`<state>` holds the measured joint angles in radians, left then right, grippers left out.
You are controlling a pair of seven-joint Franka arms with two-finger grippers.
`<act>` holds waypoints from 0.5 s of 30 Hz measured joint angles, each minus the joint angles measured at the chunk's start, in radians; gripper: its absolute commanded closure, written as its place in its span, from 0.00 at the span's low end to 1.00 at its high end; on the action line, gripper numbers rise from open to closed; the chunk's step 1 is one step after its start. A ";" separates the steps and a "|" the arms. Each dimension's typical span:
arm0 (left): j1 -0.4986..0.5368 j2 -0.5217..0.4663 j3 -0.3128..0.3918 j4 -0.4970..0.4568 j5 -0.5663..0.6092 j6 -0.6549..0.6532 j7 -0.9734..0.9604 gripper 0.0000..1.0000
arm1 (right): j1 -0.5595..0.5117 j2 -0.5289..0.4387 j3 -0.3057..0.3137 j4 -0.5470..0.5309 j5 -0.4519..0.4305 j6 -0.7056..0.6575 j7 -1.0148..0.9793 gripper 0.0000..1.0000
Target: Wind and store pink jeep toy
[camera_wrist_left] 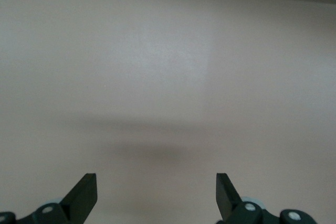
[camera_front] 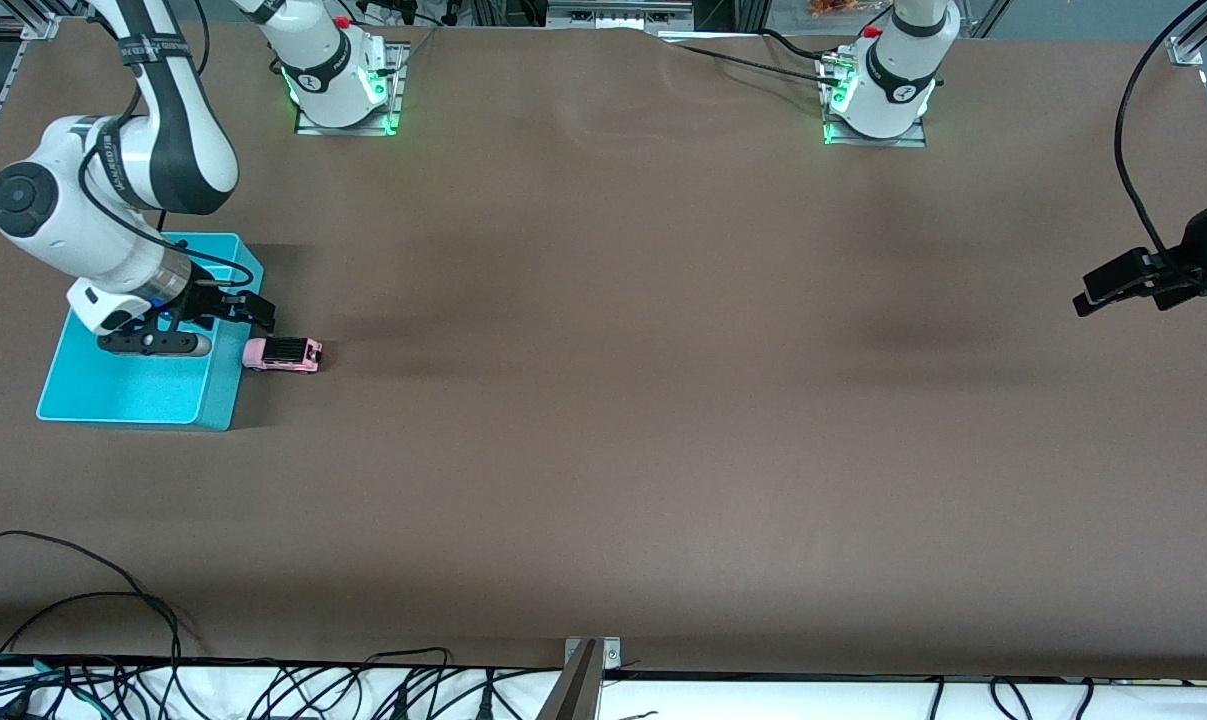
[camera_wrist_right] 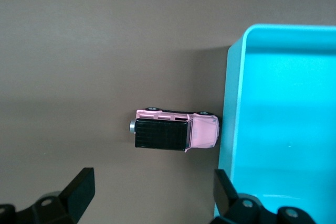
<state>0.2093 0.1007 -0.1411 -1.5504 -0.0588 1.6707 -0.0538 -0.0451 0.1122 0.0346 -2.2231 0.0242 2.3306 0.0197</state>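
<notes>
So the pink jeep toy (camera_front: 283,354) sits on the desk (camera_front: 603,400) touching the turquoise bin (camera_front: 123,395) (right arm's end). Right claw (camera_front: 203,325) hangs over the bin's edge, spread wide, empty. Left claw (camera_wrist_left: 156,195) waits over the desk's other end, also wide open, empty.

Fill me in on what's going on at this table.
The pink jeep toy sits on the table, right against the outer wall of the turquoise bin, not in it. The right gripper hangs open above the bin's edge by the jeep, holding nothing. The left gripper waits open and empty over bare table at the left arm's end. The jeep isn't stored yet.
</notes>
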 measured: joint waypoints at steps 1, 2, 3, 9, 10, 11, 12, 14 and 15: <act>0.000 0.000 0.000 0.000 0.000 0.000 0.000 0.00 | 0.000 0.001 0.000 -0.008 0.000 0.008 0.007 0.00; 0.000 0.000 0.000 0.000 0.000 0.000 0.000 0.00 | 0.000 0.003 0.000 -0.014 0.000 0.015 0.011 0.00; 0.000 0.000 0.000 0.000 0.000 0.000 0.000 0.00 | 0.001 0.005 0.000 -0.019 0.000 0.020 0.015 0.00; 0.000 0.000 0.000 0.000 0.000 0.000 0.000 0.00 | 0.001 0.022 0.000 -0.032 0.000 0.028 0.061 0.00; 0.000 0.000 0.000 0.000 0.000 0.000 0.000 0.00 | 0.001 0.026 0.000 -0.033 0.000 0.031 0.087 0.00; 0.000 0.000 0.000 0.000 0.000 0.000 0.000 0.00 | 0.001 0.030 0.000 -0.035 0.000 0.037 0.124 0.00; 0.000 0.000 0.000 0.000 0.000 0.000 0.000 0.00 | 0.001 0.034 0.000 -0.036 0.000 0.045 0.159 0.00; 0.000 0.000 0.000 0.000 0.000 0.000 0.000 0.00 | 0.003 0.042 0.001 -0.039 0.000 0.064 0.237 0.00; 0.000 0.000 0.000 0.000 0.000 0.000 0.000 0.00 | 0.004 0.048 0.001 -0.040 0.000 0.074 0.282 0.00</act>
<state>0.2093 0.1007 -0.1414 -1.5507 -0.0588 1.6707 -0.0538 -0.0411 0.1599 0.0353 -2.2635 0.0243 2.4049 0.3013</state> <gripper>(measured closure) 0.000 0.000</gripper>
